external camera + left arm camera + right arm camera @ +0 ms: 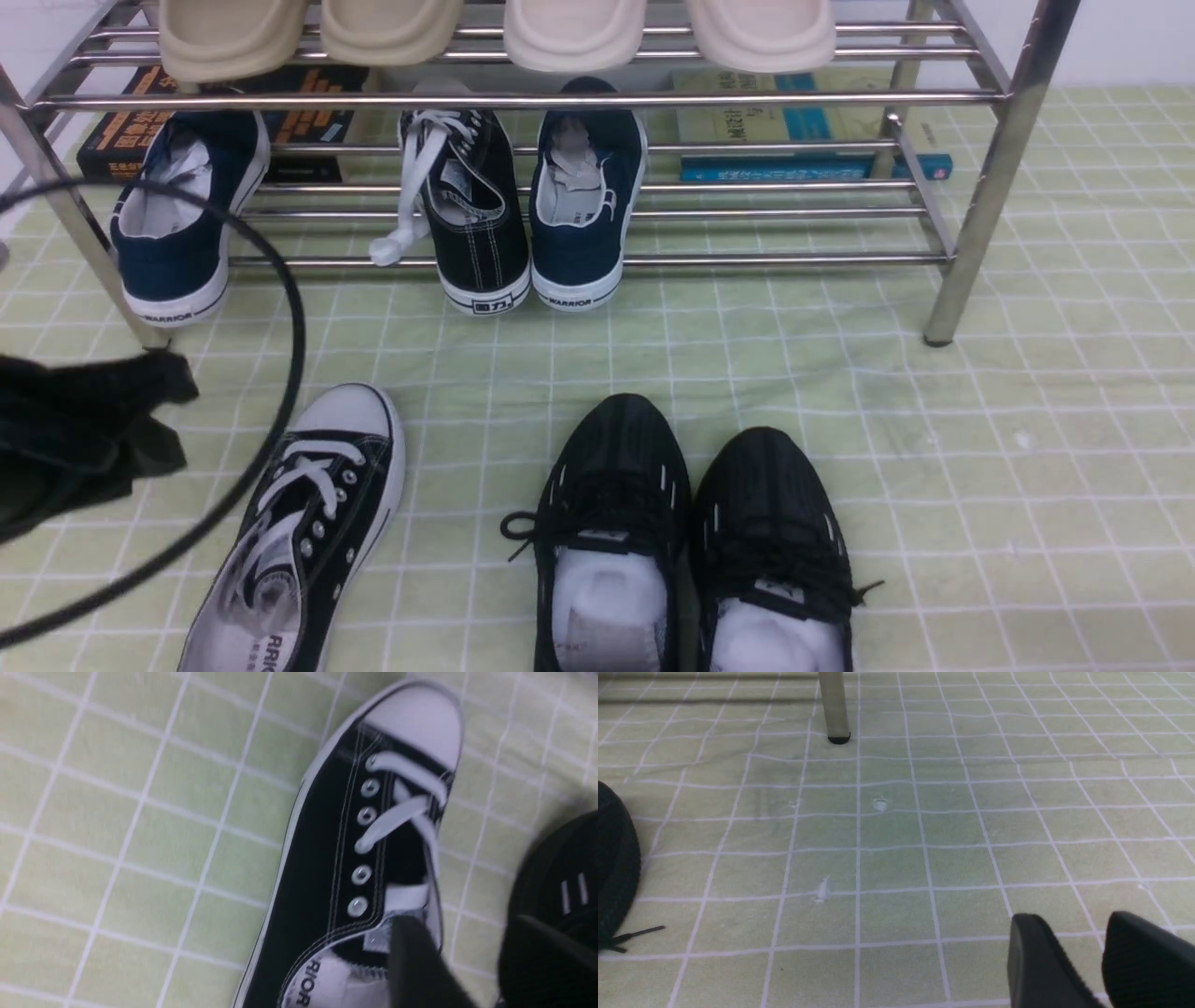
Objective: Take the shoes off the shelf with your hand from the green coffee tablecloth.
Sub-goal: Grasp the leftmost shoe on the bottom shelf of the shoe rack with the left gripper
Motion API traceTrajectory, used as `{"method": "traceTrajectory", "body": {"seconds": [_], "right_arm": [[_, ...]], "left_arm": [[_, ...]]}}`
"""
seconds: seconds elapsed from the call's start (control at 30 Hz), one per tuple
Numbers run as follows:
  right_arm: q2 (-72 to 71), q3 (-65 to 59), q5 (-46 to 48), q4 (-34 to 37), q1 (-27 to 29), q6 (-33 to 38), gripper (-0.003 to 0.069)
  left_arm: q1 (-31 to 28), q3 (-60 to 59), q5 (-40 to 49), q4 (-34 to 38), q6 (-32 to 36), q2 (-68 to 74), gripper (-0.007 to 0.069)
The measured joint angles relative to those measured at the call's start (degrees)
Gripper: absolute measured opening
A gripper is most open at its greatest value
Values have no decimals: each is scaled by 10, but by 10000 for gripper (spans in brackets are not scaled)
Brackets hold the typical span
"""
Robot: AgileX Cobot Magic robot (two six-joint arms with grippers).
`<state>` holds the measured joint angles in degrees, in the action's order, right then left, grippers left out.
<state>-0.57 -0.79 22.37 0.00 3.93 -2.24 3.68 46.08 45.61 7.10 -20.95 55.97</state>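
Note:
One black canvas sneaker (476, 215) with white laces sits heel-out on the lower tier of the chrome shelf (747, 259). Its mate (313, 532) (336, 858) lies on the green checked tablecloth (980, 448) at the front left, toe towards the shelf. My left gripper (173, 420) (460, 933) hovers at the far left beside that sneaker. It is open; one finger (416, 961) overlaps the shoe's collar edge and bare cloth shows between the jaws. The right gripper (1066, 921) is open over bare cloth (896, 858), holding nothing.
Navy WARRIOR slip-ons (177, 224) (583, 205) share the lower tier. Beige slippers (569, 33) fill the top tier, and books (803, 140) lie behind. Two black mesh trainers (607, 532) (775, 551) stand at the front centre. A black cable (289, 373) loops over the left. A shelf leg (971, 233) (833, 704) stands right.

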Motion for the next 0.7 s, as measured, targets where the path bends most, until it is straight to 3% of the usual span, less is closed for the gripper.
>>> {"method": "traceTrajectory", "body": {"seconds": [0.07,0.1,0.3,0.43,0.7], "right_arm": [[0,0,0,0,0,0,237],[0,0,0,0,0,0,237],[0,0,0,0,0,0,237],[0,0,0,0,0,0,237],[0,0,0,0,0,0,239]], "left_arm": [[0,18,17,-2,3,5,72],[0,26,25,-3,7,8,43],[0,95,79,-3,13,64,1],[0,153,83,3,13,135,39],[6,272,76,40,23,282,269]]}}
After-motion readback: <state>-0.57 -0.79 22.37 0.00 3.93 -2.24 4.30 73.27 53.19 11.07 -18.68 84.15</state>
